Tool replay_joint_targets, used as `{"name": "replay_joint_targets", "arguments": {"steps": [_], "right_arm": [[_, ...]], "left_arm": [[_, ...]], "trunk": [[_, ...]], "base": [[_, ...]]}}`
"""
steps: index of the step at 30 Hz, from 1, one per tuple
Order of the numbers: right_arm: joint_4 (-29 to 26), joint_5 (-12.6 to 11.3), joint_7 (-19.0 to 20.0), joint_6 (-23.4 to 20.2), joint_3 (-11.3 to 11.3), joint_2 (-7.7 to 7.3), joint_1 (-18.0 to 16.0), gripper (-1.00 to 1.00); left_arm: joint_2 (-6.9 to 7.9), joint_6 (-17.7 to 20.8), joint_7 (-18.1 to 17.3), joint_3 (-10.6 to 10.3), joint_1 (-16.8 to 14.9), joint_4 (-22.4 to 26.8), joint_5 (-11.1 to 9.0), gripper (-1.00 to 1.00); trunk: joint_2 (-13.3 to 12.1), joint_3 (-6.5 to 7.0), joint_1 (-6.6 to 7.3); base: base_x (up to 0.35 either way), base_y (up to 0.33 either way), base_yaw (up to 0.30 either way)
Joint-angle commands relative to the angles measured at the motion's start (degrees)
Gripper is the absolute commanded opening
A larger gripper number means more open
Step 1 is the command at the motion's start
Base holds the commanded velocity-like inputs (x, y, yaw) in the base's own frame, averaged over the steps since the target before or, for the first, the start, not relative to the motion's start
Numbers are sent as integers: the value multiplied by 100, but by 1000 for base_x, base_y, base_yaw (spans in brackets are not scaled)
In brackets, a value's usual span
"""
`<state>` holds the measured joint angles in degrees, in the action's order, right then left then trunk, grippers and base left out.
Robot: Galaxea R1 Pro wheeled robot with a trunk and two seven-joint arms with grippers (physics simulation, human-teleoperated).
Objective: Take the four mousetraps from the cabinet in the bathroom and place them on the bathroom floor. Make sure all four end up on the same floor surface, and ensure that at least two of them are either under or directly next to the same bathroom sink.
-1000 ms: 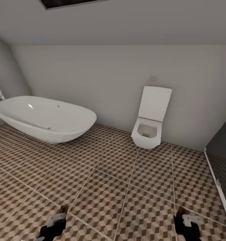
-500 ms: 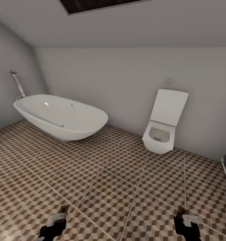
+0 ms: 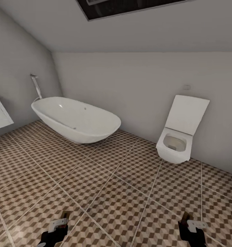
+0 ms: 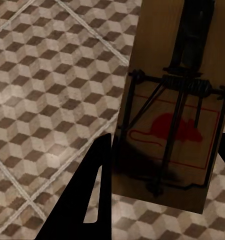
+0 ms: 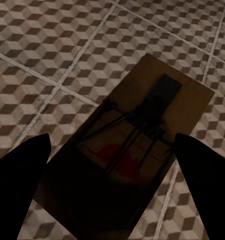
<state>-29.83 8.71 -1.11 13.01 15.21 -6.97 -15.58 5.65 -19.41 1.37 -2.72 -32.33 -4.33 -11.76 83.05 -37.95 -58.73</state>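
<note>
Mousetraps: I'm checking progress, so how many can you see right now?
2. One mousetrap sits between the left pincer's fingers; the other mousetrap sits in the right pincer. Others may lie outside these views.

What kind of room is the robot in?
A bathroom. There's a white oval bathtub by the wall, a white toilet with its lid up, and a patterned tile floor.

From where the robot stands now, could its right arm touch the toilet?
Probably not. The toilet sits against the far wall, with several bare floor tiles between it and the right gripper. Nothing blocks the way, but that gripper holds a mousetrap, and the robot would likely need to roll closer first.
</note>
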Motion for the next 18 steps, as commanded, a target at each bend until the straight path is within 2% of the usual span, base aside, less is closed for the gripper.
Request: {"name": "replay_joint_targets", "arguments": {"steps": [1,18], "right_arm": [[4,60,-12,17,18,2,-1,-100],[4,60,-13,17,17,2,-4,-100]], "left_arm": [[-3,-36,30,-27,-10,-24,-11,-100],[-3,-36,30,-27,-10,-24,-11,-100]], "trunk": [[3,3,0],[3,127,0]], "base": [[0,0,202],[0,0,202]]}}
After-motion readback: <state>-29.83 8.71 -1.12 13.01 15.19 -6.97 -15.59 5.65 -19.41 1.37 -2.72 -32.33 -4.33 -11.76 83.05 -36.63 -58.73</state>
